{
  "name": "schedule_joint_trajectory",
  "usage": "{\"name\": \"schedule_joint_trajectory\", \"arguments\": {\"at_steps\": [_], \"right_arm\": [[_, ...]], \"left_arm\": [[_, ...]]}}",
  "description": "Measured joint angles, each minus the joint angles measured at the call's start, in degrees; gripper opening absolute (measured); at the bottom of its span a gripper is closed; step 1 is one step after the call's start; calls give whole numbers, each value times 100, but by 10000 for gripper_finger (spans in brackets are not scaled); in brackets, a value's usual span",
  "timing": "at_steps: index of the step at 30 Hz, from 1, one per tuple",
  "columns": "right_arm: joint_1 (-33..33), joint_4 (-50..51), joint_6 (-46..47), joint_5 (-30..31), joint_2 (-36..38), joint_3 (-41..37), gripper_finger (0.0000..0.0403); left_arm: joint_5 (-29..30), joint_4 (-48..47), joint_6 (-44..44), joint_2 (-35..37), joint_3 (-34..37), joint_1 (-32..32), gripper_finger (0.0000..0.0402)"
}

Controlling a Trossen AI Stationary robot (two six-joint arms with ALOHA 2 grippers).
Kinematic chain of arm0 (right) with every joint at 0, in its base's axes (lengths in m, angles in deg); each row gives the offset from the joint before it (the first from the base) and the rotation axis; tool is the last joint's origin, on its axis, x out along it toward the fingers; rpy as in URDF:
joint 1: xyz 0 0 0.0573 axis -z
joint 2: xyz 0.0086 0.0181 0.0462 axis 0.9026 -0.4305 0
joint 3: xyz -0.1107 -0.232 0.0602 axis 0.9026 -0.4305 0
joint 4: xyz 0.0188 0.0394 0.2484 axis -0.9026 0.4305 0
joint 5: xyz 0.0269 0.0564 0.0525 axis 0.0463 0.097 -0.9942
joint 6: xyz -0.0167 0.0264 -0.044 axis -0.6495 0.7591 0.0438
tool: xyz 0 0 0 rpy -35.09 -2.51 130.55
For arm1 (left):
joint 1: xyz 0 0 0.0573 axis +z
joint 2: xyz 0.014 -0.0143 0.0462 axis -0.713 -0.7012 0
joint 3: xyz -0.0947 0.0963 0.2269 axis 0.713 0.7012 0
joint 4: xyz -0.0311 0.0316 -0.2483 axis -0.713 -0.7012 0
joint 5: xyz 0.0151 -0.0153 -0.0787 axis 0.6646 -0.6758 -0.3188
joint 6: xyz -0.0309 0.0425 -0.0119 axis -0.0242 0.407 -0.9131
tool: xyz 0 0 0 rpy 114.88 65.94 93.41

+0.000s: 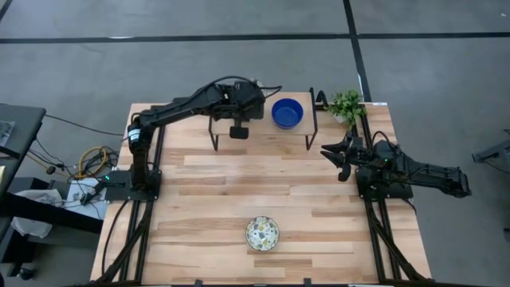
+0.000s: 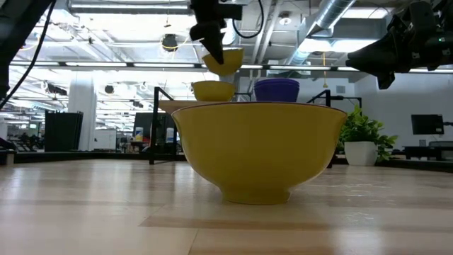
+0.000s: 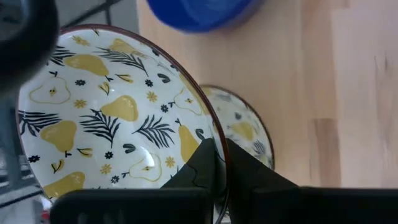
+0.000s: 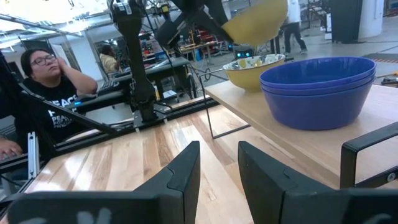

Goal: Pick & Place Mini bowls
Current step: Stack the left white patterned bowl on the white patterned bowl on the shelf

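Holding pear-pattern bowl [image 3: 112, 124] by rim, left gripper [image 3: 217, 165] pinched tight on it, up in air over raised shelf [image 1: 263, 131]. Right under it on shelf, another patterned bowl [image 3: 245, 134]. Beside that, blue bowls [image 4: 317, 90] stacked, looks like three. Right gripper [image 4: 217, 165] fingers apart, holding nothing, waiting at table's right edge near plant [image 1: 346, 104]. One patterned bowl [image 1: 261, 233] left on table near front. Job seems mostly done.

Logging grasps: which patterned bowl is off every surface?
The bowl pinched at its rim by the left gripper, raised over the shelf. Another patterned bowl sits on the shelf; a third on the table.
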Motion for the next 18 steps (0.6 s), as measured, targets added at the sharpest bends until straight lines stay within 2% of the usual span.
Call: {"name": "schedule_joint_trajectory", "arguments": {"at_steps": [10, 13, 18], "right_arm": [[0, 1, -4, -2, 1, -2, 98], [0, 1, -4, -2, 0, -1, 98], [0, 3, -4, -2, 0, -1, 98]], "left_arm": [[-71, -302, 1, 0, 4, 258, 11], [-365, -408, -2, -28, 4, 299, 11], [-433, -466, -2, -83, 9, 288, 10]]}}
